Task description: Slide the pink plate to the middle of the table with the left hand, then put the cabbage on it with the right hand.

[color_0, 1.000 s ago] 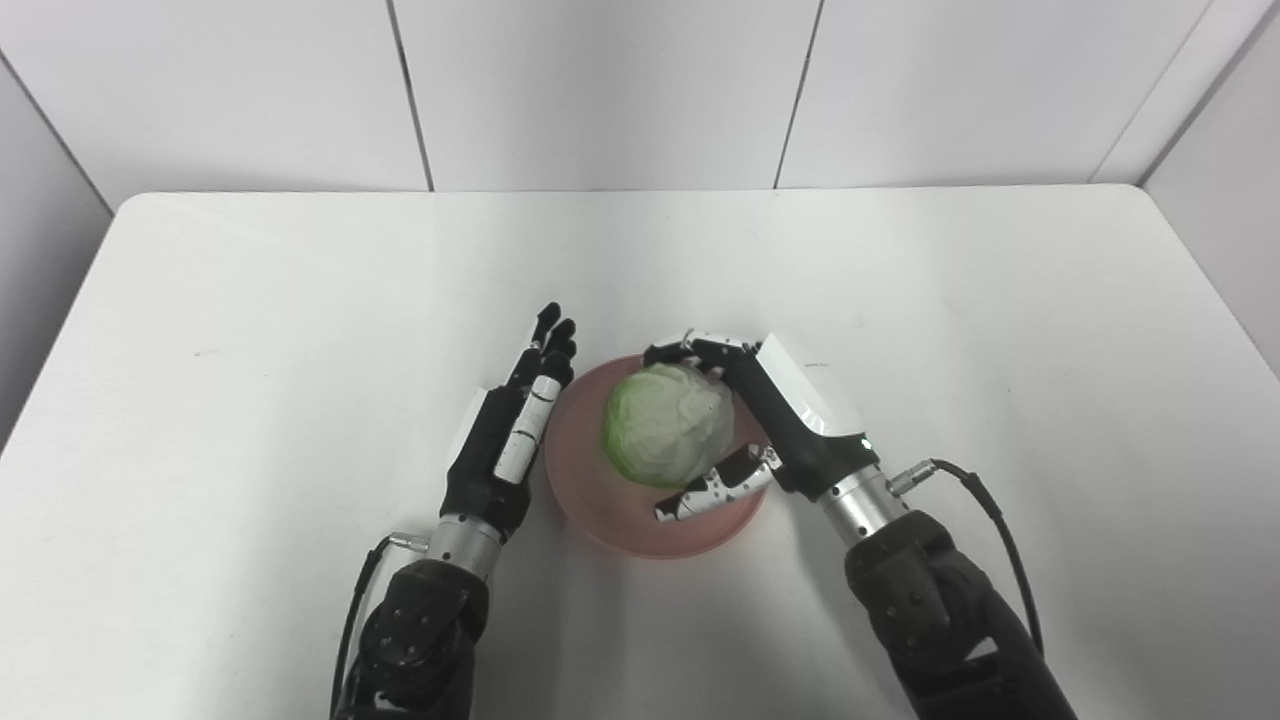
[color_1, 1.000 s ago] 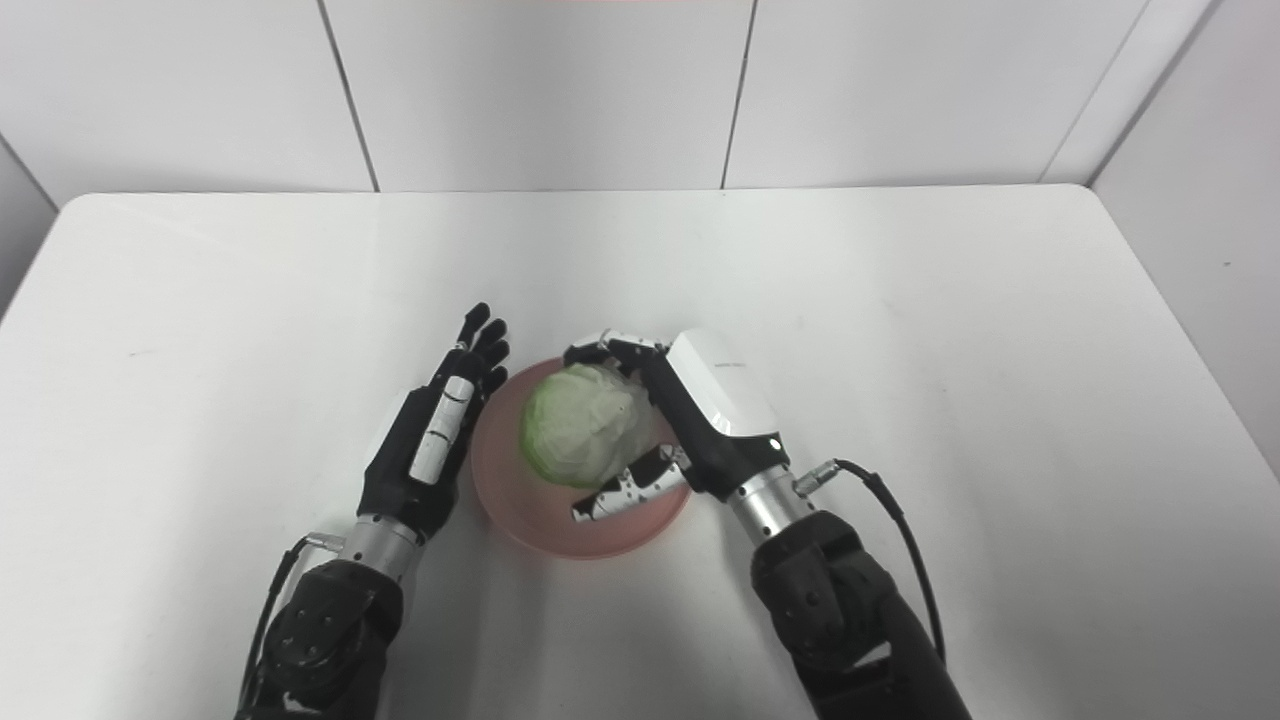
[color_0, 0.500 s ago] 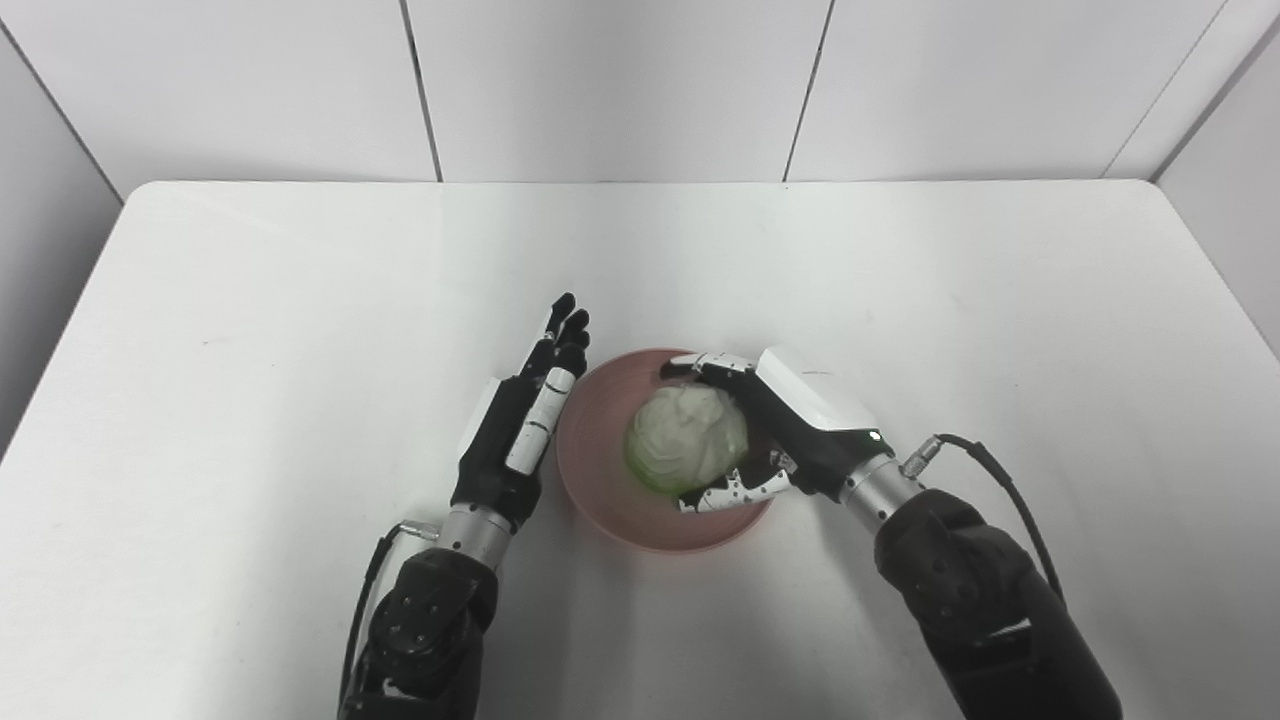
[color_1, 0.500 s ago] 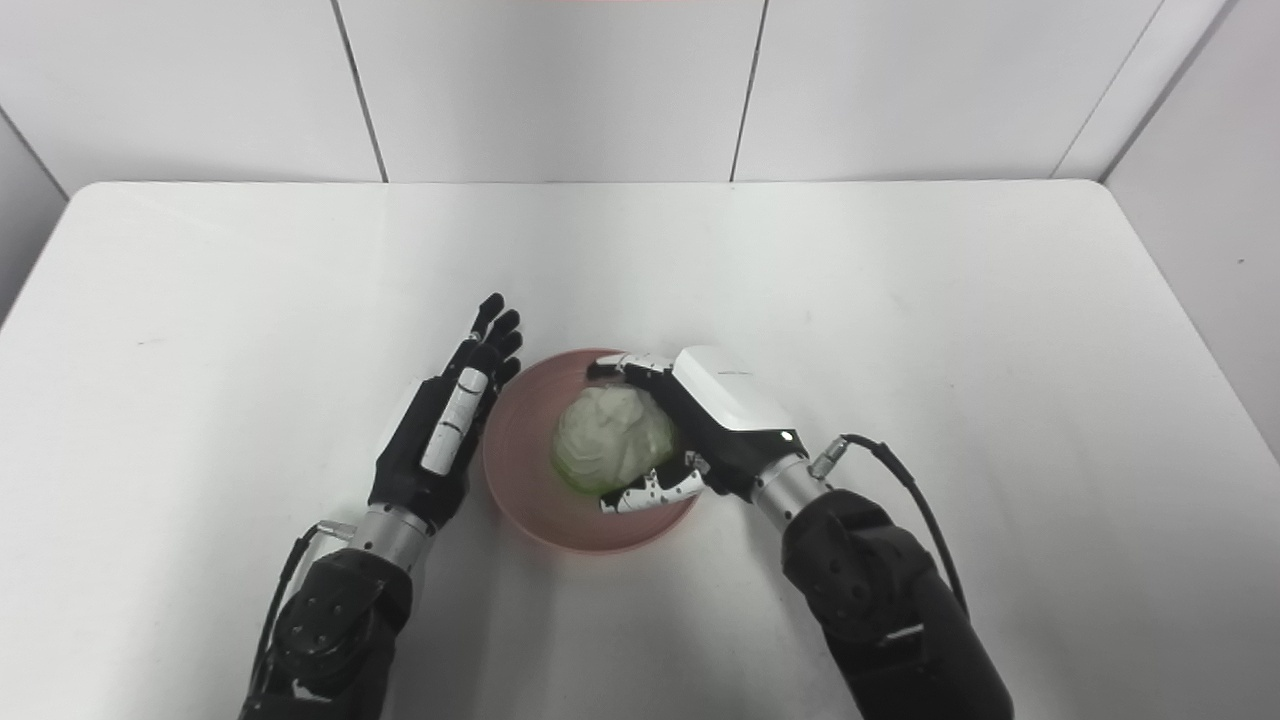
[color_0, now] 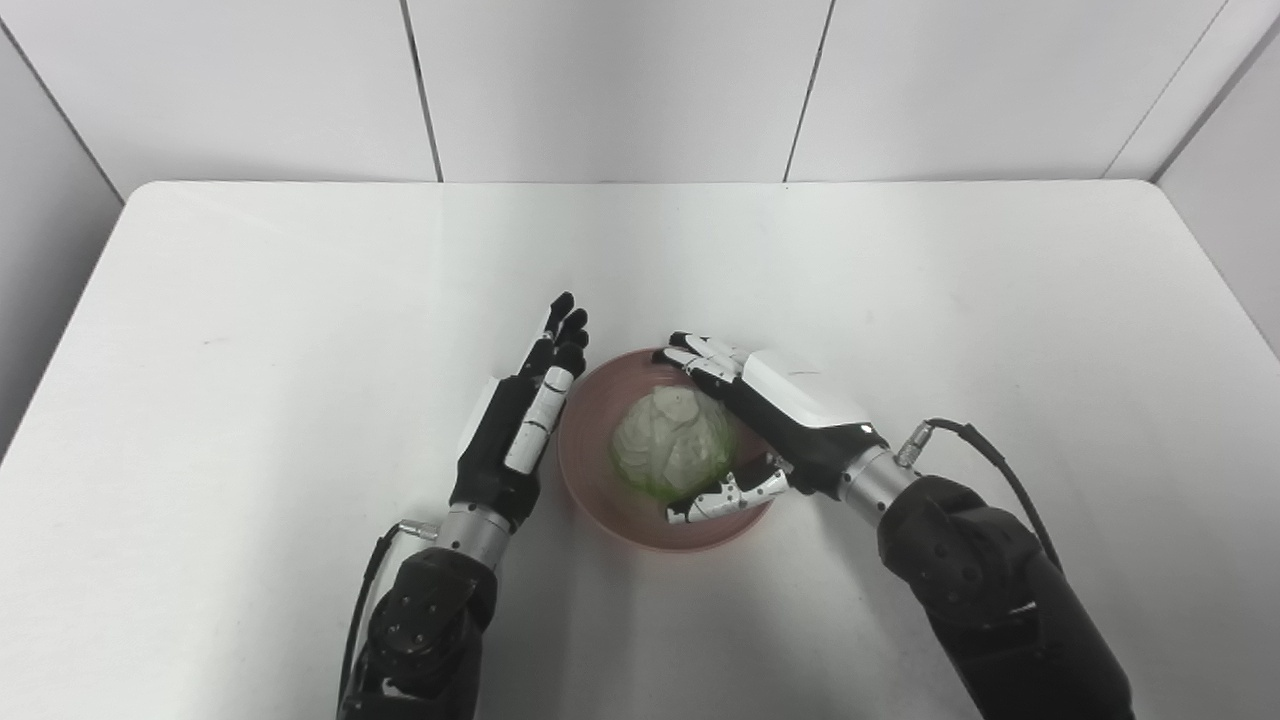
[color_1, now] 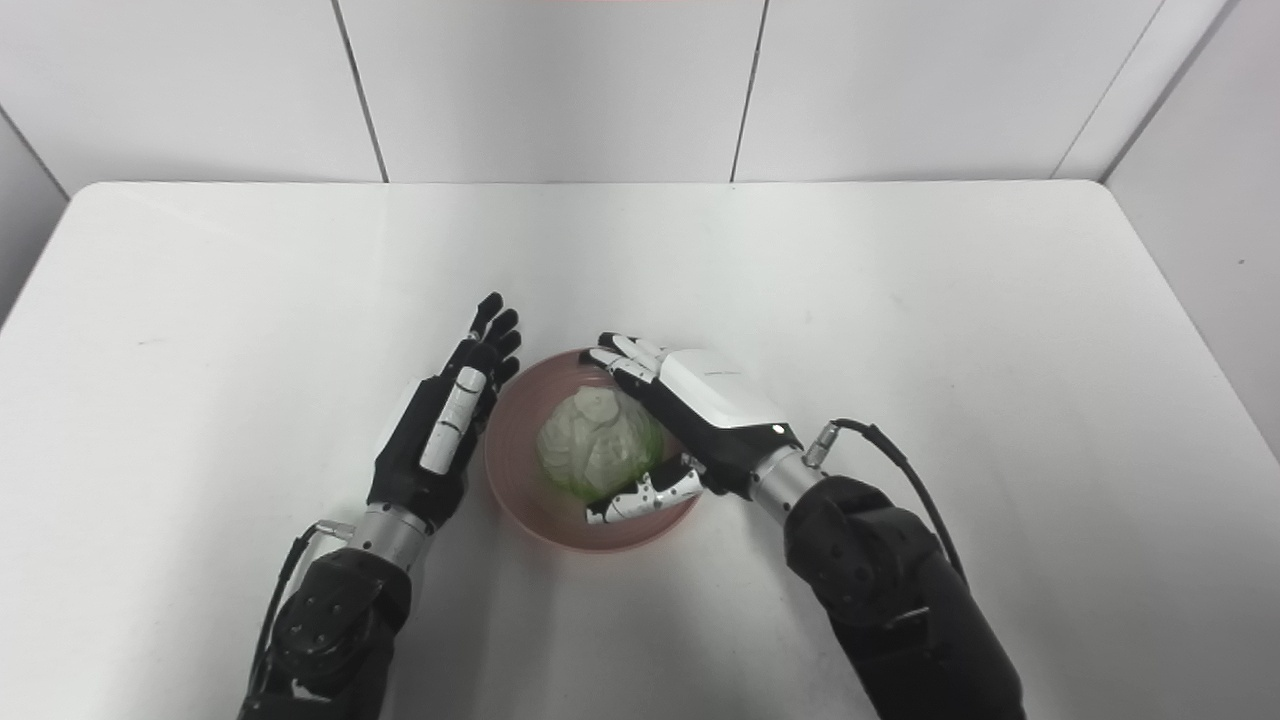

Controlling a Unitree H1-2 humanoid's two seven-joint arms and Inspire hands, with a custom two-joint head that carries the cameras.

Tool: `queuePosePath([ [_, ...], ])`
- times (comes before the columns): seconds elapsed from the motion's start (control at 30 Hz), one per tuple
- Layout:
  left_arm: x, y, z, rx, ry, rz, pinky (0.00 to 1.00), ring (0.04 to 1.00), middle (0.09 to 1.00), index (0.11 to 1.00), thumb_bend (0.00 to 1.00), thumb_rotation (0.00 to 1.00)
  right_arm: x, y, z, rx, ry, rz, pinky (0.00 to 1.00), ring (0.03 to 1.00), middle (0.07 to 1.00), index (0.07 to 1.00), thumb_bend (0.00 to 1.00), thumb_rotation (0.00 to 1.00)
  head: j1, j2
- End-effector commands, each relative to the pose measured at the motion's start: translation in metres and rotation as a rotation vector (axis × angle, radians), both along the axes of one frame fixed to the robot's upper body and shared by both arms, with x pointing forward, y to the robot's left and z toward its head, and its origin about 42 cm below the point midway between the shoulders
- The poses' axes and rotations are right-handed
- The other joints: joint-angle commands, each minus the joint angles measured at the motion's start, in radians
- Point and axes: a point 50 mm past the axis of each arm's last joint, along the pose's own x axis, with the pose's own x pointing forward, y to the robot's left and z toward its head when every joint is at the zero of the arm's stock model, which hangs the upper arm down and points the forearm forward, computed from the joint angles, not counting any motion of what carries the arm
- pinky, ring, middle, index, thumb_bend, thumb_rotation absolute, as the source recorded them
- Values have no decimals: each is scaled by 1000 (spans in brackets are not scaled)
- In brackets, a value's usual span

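Note:
The pink plate [color_0: 588,482] lies on the white table near its middle, toward the front. The pale green cabbage [color_0: 670,450] rests in the plate. My right hand [color_0: 785,420] is at the plate's right side, over its rim. Its fingers [color_0: 695,353] are stretched out behind the cabbage and the thumb [color_0: 725,497] lies in front of it, loosened from the cabbage. My left hand [color_0: 515,430] is open and flat, on edge, just left of the plate's rim, holding nothing. The cabbage also shows in the right eye view [color_1: 597,455].
The white table [color_0: 900,280] is ringed by white wall panels at the back and sides. A cable [color_0: 985,470] loops off my right wrist. Nothing else stands on the table.
My right hand lowered the cabbage into the plate, then spread its fingers off it. The left hand stayed beside the plate. The camera shifted slightly early on.

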Motion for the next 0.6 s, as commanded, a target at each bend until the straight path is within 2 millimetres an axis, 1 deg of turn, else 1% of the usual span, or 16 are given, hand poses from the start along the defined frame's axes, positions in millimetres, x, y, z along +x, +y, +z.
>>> queuePosePath([
  [0.0, 5, -3, 16, -27, -73, -1, 1000, 1000, 998, 984, 727, 865, 4, 0, 12, -6, -47, 13, 1000, 1000, 1000, 945, 792, 404, 1, 1],
  [0.1, 5, -3, 17, -44, -61, 10, 1000, 1000, 995, 979, 732, 851, 2, 0, 15, 41, -70, 4, 1000, 1000, 1000, 969, 805, 393, 2, 2],
  [0.13, 5, -3, 17, -51, -55, 15, 1000, 1000, 992, 974, 730, 841, 2, -1, 16, 74, -83, -1, 979, 1000, 1000, 985, 807, 392, 2, 2],
  [0.2, 6, -2, 18, -58, -52, 22, 1000, 1000, 990, 971, 703, 834, 2, -5, 15, 143, -103, -12, 941, 1000, 1000, 998, 785, 470, 2, 2],
  [0.23, 6, -1, 19, -56, -58, 25, 1000, 1000, 990, 971, 702, 834, 2, -7, 13, 182, -105, -23, 940, 1000, 1000, 999, 784, 476, -1, 4],
  [0.3, 6, 0, 20, -49, -68, 34, 1000, 998, 989, 973, 695, 838, 3, -11, 9, 270, -102, -49, 958, 1000, 1000, 1000, 774, 546, -1, 4],
  [0.37, 6, 0, 20, -41, -75, 41, 1000, 999, 992, 977, 689, 844, 5, -14, 7, 355, -117, -81, 927, 1000, 1000, 1000, 755, 583, -1, 5],
  [0.4, 6, 1, 20, -39, -78, 44, 1000, 1000, 994, 982, 680, 846, 5, -15, 6, 392, -130, -99, 903, 1000, 1000, 1000, 739, 618, -1, 5],
  [0.43, 6, 1, 20, -37, -80, 45, 1000, 1000, 995, 985, 676, 848, 6, -17, 6, 428, -137, -116, 904, 1000, 1000, 1000, 734, 643, -1, 5],
  [0.53, 6, 1, 20, -26, -85, 48, 1000, 1000, 999, 992, 663, 861, 7, -19, 5, 524, -131, -150, 965, 1000, 1000, 1000, 703, 697, -1, 5],
  [0.57, 6, 1, 20, -21, -88, 49, 1000, 1000, 1000, 996, 659, 873, 8, -19, 4, 553, -125, -158, 989, 1000, 1000, 1000, 690, 742, -1, 5],
])
